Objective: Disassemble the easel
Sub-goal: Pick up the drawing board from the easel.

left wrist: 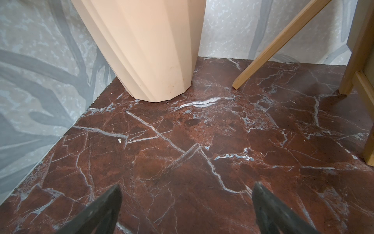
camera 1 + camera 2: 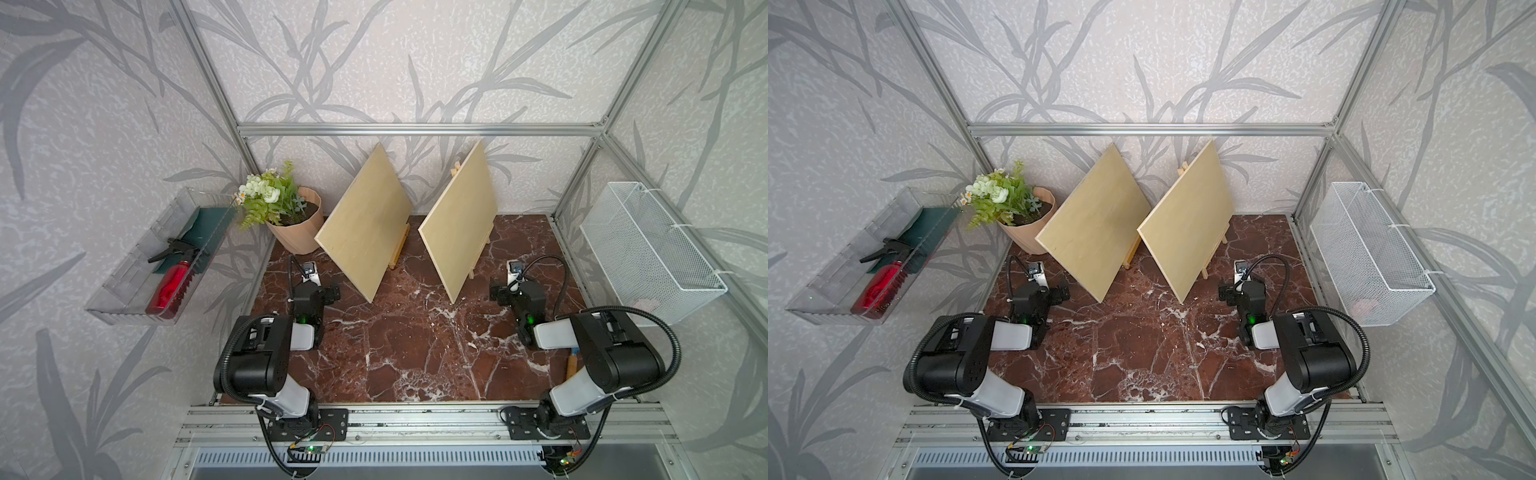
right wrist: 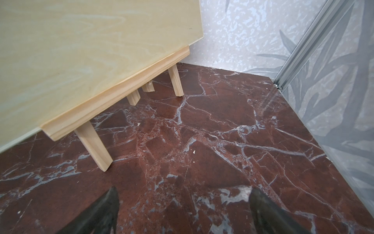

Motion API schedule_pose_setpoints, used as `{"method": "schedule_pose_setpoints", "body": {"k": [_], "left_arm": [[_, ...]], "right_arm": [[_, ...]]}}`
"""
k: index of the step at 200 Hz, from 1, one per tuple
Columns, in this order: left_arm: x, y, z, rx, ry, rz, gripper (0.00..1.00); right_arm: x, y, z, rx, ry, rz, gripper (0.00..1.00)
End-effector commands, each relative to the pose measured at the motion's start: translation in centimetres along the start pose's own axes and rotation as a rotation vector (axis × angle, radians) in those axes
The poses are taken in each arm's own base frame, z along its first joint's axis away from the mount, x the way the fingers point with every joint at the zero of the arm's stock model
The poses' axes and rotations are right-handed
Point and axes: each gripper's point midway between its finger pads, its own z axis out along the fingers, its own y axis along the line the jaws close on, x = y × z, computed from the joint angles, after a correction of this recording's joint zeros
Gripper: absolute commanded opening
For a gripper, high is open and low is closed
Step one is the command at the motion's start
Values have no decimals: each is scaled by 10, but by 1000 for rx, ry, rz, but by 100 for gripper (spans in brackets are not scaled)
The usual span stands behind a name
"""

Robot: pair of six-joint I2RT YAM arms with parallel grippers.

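Easel 1 (image 1: 280,40) and easel 2 (image 3: 119,95) stand assembled — left gripper (image 1: 187,188), right gripper (image 3: 183,192) both spread wide, empty.

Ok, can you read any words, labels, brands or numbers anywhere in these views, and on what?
None can be read.
Both wooden boards: blank.
Pot: plain, no marking.
Red spray bottle: no label visible.
Small circuit board: any print is too small to read.

the left board (image 2: 365,220) hides most of the left easel (image 2: 399,248), the right board (image 2: 459,226) most of the right easel (image 2: 473,273); the right arm (image 2: 602,353) partly covers a wooden-handled tool (image 2: 572,366); the picture's edge crops the pot (image 1: 145,50).
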Motion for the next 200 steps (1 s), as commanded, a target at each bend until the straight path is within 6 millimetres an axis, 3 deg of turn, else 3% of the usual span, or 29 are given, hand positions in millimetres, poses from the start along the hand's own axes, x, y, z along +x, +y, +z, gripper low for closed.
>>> {"method": "schedule_pose_setpoints", "body": {"k": [1, 144, 169, 200], "left_arm": [[-11, -1, 2, 7, -27, -2, 99], [-11, -1, 1, 8, -33, -5, 99], [-20, 5, -22, -13, -143, -19, 99], [-47, 11, -65, -96, -277, 1, 99]], "right_arm": [[-8, 2, -1, -9, -29, -5, 99], [-8, 2, -1, -9, -29, -6, 99], [-11, 6, -8, -11, -64, -29, 99], [-30, 1, -27, 38, -122, -37, 99]]}}
